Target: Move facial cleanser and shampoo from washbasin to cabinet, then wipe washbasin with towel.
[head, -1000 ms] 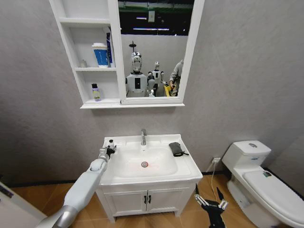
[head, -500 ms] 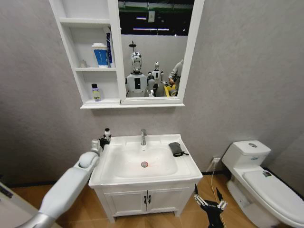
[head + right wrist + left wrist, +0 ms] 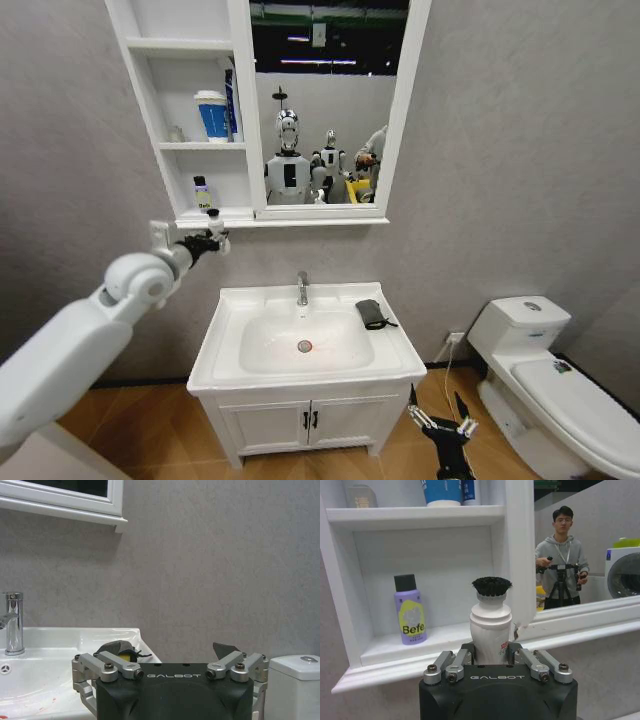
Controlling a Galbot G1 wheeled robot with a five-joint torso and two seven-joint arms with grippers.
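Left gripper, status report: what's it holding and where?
Left gripper shut on white bottle, level with cabinet bottom shelf. Purple bottle already there. Right gripper open, parked low.

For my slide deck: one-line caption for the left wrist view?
Left gripper holds a white bottle before the cabinet's bottom shelf.

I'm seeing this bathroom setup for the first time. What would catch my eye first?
The left tool, raised beside the cabinet just under its lowest shelf, grips a white bottle with a black cap; a purple bottle stands on that shelf. Below, a dark towel lies on the washbasin rim right of the tap, and the right tool hangs open low by the vanity.
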